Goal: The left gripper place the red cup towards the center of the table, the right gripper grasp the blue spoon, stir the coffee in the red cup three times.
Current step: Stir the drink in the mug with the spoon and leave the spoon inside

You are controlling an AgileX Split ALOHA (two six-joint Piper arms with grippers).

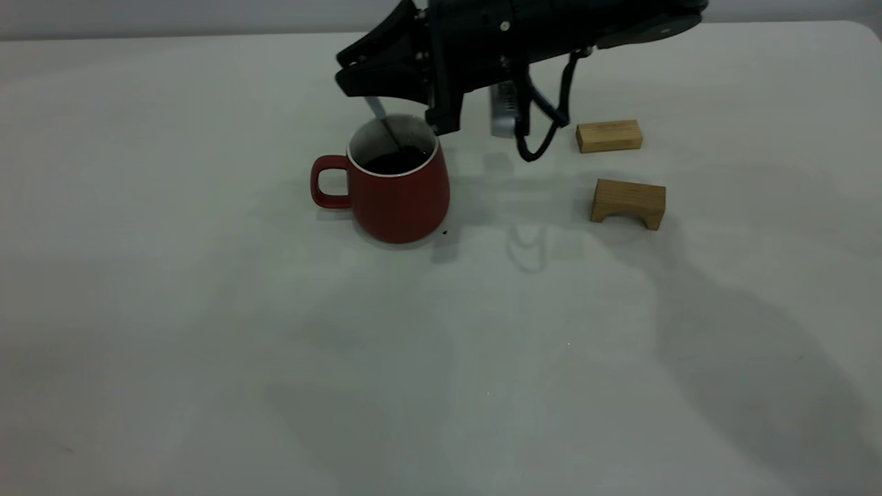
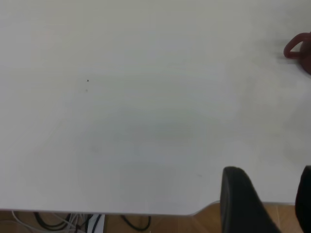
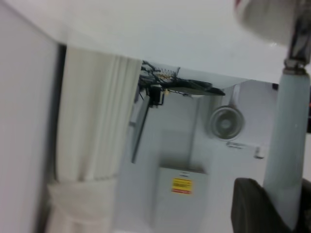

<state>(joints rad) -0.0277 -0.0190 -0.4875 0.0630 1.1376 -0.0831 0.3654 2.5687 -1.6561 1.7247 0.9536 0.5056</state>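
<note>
Cup (image 1: 397, 194) sat left of table (image 1: 207, 344) centre, handle pointing left, coffee (image 1: 396, 162) inside. Right gripper (image 1: 358, 76) hovered above its far rim, clamped on the spoon (image 3: 286, 145), metal neck dipping into the coffee. Left gripper (image 2: 265, 204) stood well apart, fingers spread, holding nothing.

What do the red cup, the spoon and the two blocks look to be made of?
The red cup: likely glazed ceramic, with a soft sheen and white inside. The blue spoon: pale, smooth handle, perhaps plastic or ceramic, on a grey metal neck. The two blocks: bare wood, tan with visible grain.
</note>
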